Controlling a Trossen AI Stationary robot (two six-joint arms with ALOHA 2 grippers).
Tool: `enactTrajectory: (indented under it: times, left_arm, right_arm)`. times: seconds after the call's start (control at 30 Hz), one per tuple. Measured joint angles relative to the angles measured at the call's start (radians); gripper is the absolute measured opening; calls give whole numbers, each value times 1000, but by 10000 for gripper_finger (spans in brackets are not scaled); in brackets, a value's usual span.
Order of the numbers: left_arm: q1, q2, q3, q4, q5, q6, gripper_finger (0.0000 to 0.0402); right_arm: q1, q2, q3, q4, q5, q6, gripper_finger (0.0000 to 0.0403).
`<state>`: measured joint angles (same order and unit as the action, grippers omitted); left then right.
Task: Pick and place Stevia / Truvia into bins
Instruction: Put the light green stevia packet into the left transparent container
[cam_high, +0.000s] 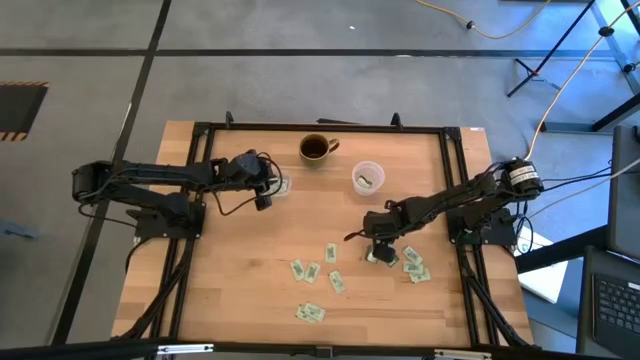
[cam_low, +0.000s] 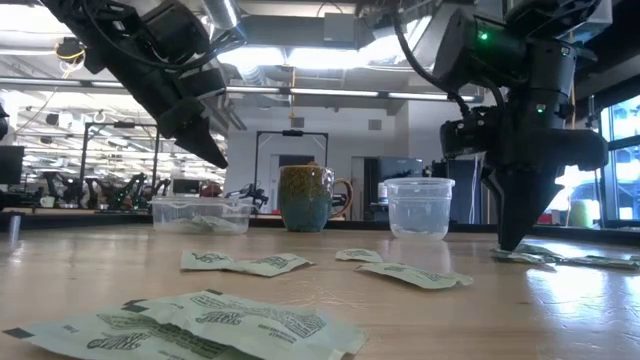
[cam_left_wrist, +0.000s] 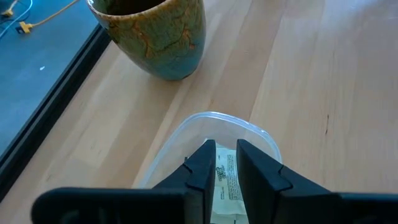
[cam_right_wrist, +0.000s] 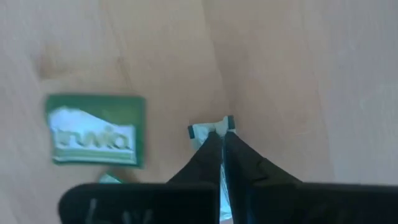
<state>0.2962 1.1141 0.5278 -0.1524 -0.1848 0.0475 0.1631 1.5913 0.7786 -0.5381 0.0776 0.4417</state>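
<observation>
Several pale green and white Truvia sachets (cam_high: 305, 270) lie flat on the wooden table, near the front and middle. My right gripper (cam_high: 380, 252) points down among the right-hand group and is shut on one sachet (cam_right_wrist: 211, 129). A darker green Truvia sachet (cam_right_wrist: 96, 138) lies flat beside it. My left gripper (cam_high: 265, 200) hovers over the shallow clear tub (cam_high: 282, 186) with a narrow gap between its fingers. Through that gap a sachet (cam_left_wrist: 227, 180) shows lying in the tub. The round clear cup (cam_high: 368, 178) stands at the far middle with a sachet inside. My right gripper pinches one end of a pale sachet (cam_right_wrist: 214, 128) between its two fingertips, coming from above and pointing steeply down. Only a small strip of that end shows past the fingertips (cam_right_wrist: 208, 149); the fingers hide most of the rest. The fingertips stand at table level (cam_low: 512, 240).
A green-brown mug (cam_high: 317, 148) stands at the far edge between tub and cup. More sachets (cam_high: 415, 268) lie just right of my right gripper, and others (cam_low: 200, 325) near the front edge. A dark frame (cam_high: 450, 180) runs around the tabletop.
</observation>
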Motion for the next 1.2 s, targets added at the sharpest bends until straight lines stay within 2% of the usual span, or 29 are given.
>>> enactTrajectory:
  times: [0.17,0.27,0.4,0.53,0.63,0.73,0.97,1.2]
  left_arm:
    - [0,0,0,23,13,32,59]
    - [0,0,0,71,60,43,59]
    - [-5,0,0,158,181,108,59]
    - [-34,0,0,240,329,205,68]
    - [-71,0,0,289,408,280,85]
    - [-120,6,0,356,411,343,102]
    - [-188,104,2,555,397,352,127]
    - [-224,237,2,781,396,352,121]
  right_arm:
    - [-1,-71,20,15,2,-32,5]
    - [-1,-94,45,71,2,-103,3]
    - [-10,-101,91,212,-7,-251,4]
    - [-29,-101,124,358,-96,-416,4]
    - [-50,-101,128,432,-169,-476,4]
    - [-70,-101,130,484,-220,-504,5]
    - [-103,-99,130,656,-330,-531,5]
    - [-123,-86,131,726,-342,-525,5]
